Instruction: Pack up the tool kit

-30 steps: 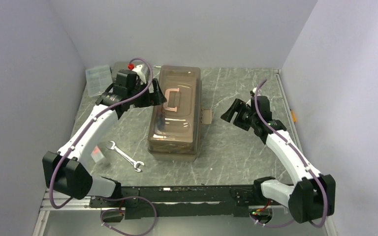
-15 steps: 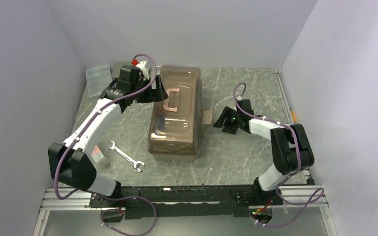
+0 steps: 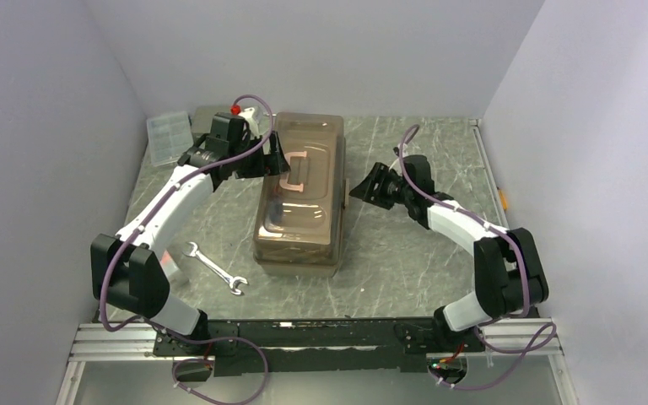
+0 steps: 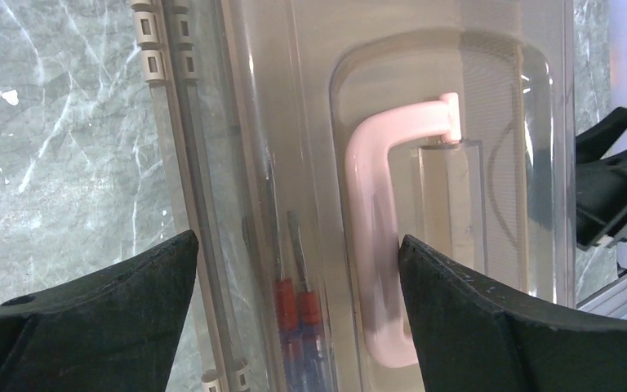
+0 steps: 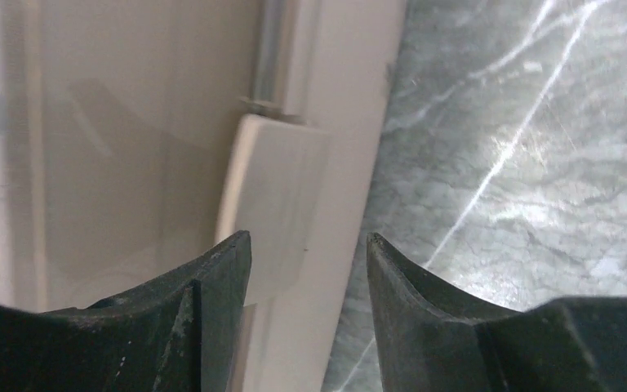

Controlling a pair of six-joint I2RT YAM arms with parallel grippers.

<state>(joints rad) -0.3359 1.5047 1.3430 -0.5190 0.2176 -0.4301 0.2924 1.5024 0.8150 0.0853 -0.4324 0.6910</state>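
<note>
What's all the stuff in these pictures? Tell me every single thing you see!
Toolbox: one, taupe with a smoky see-through lid, middle of the table.
Handle: one, pink, lying in the lid's dip.
Screwdrivers: two showing, red handles, inside under the lid.
Latch: one, taupe, on the toolbox's right side.
Wrench: one, silver, on the table left of the toolbox, near side.
Organiser box: one, clear, far left corner.
Flat case: one, grey, by the back wall.
Table: one, grey-green marble.
Left gripper: black, open, over the lid.
Right gripper: black, open, at the latch.
</note>
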